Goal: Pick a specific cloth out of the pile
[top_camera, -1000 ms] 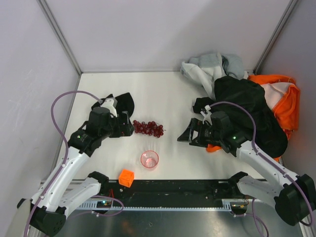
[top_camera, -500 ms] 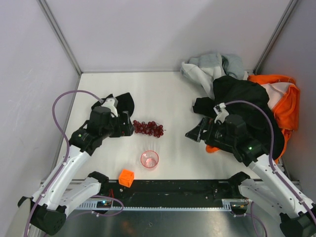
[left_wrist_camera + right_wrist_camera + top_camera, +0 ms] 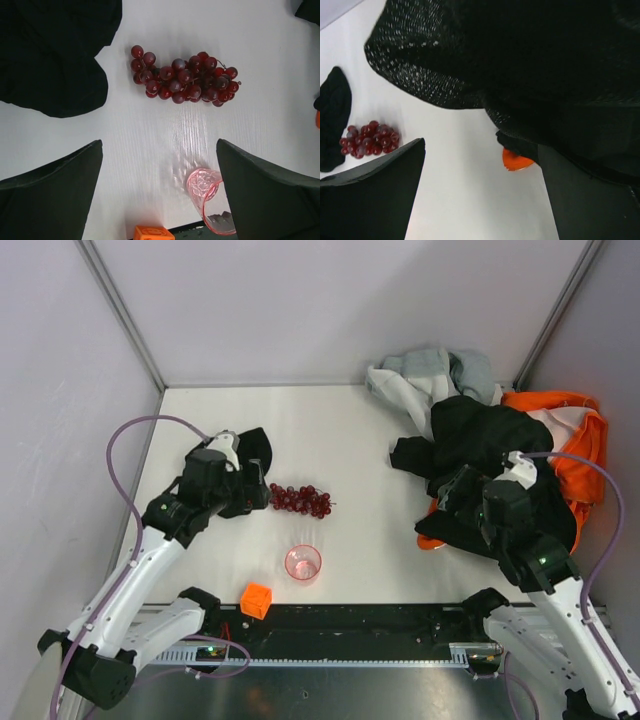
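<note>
Notably, the cloth (image 3: 245,452) lies beside the grapes (image 3: 300,500), well apart from the pile (image 3: 470,425), near the left gripper (image 3: 159,145), jaws apart; the right gripper (image 3: 481,145), jaws apart too, hangs by the large black garment (image 3: 530,60) and may snag its edge.

Matt black cloth (image 3: 50,55) (seemingly soft-knit)

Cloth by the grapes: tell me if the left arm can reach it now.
Probably yes: the cloth lies uncovered on the table just ahead of the open left gripper, and the grapes sit clear beside it.
</note>
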Action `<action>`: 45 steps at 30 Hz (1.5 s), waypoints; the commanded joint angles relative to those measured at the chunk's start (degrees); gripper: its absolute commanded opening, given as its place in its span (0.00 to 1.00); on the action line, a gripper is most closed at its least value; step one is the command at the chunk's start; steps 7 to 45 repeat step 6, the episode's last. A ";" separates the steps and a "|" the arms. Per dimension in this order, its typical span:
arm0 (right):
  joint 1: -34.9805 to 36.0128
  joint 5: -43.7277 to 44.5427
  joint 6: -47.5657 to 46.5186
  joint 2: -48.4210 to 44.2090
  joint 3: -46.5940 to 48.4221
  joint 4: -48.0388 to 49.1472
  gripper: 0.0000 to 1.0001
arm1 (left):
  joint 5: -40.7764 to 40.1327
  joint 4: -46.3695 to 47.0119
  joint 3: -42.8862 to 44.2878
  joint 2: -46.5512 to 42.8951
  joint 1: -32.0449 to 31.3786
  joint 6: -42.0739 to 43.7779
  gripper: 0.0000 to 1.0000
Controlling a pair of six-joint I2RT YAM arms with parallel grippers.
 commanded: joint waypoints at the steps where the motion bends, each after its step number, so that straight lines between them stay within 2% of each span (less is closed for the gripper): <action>1: -1.29 5.64 -2.47 -0.62 2.42 0.04 0.99 | -2.82 1.47 2.56 -0.03 -0.38 1.82 1.00; 45: -1.67 5.56 -2.70 0.33 2.46 0.16 0.99 | -3.15 3.16 1.92 -0.32 -0.38 2.66 1.00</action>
